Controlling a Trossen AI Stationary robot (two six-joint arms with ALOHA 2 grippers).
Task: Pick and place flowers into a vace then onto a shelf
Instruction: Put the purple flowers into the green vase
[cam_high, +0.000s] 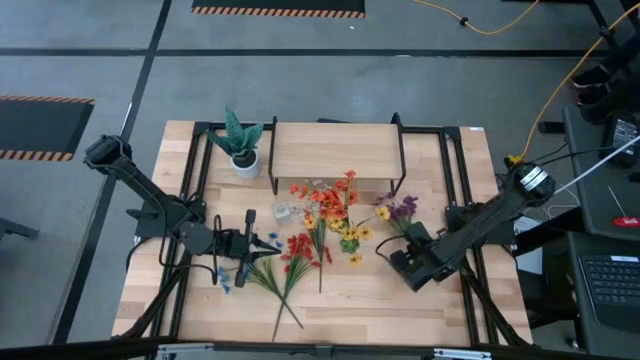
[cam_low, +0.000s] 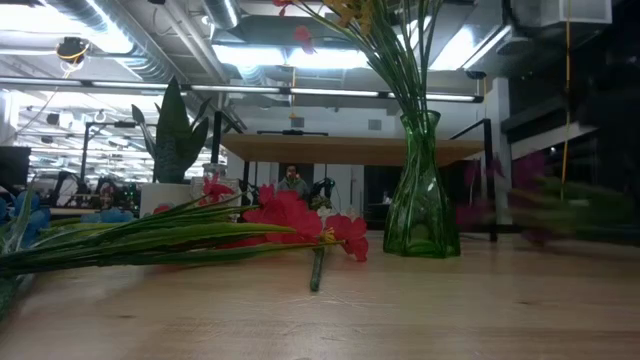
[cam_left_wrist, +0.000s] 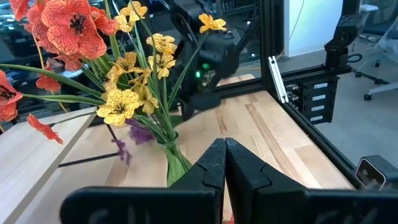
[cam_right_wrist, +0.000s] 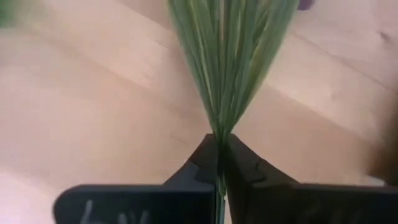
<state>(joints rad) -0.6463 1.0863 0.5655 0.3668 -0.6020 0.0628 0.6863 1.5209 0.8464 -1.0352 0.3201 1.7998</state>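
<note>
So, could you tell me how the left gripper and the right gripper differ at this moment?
The right gripper is shut on a purple flower bunch, pinching its green stalks; the left gripper is shut on nothing. The right one sits at the table's right side, beside the green vase, while the left one sits at the left, by the loose red flowers. Both have fingers closed together.

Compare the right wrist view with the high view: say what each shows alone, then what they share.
Only the right wrist view: the right hand pinched shut on a bundle of green stalks.
Only the high view: the shelf, the potted plant, the left hand by the red flowers, and the purple blooms near the right hand.
Both: the pale wooden tabletop.
</note>
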